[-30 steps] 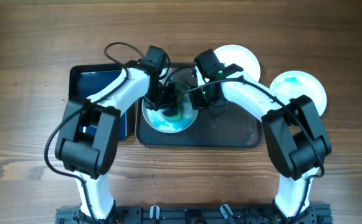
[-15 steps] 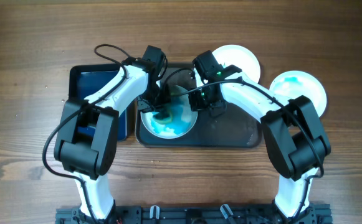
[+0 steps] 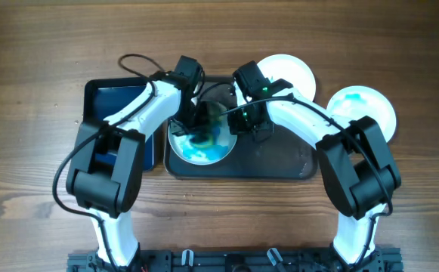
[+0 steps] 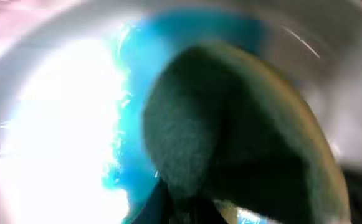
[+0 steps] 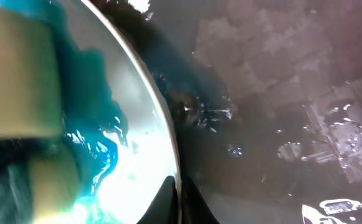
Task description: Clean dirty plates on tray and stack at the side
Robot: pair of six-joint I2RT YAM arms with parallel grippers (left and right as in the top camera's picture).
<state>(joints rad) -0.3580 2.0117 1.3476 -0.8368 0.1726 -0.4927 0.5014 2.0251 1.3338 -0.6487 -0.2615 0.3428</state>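
Count: three round white plates, namely one blue-smeared plate at the left end of the large dark grey-blue rectangular tray, plus one plain white plate and one faintly blue-tinted plate on the wooden counter behind and right of it; one smaller dark-blue tray at left, partly hidden by the left arm. The left gripper has its jaws closed on a green-and-yellow sponge pressed onto the smears, while the right gripper has its jaws pinched shut on that plate's right rim. Versus half a second ago, the sponge has shifted from the plate's left edge toward its middle.

White-shelled arms with bulky black joints, looping black cables, green light.
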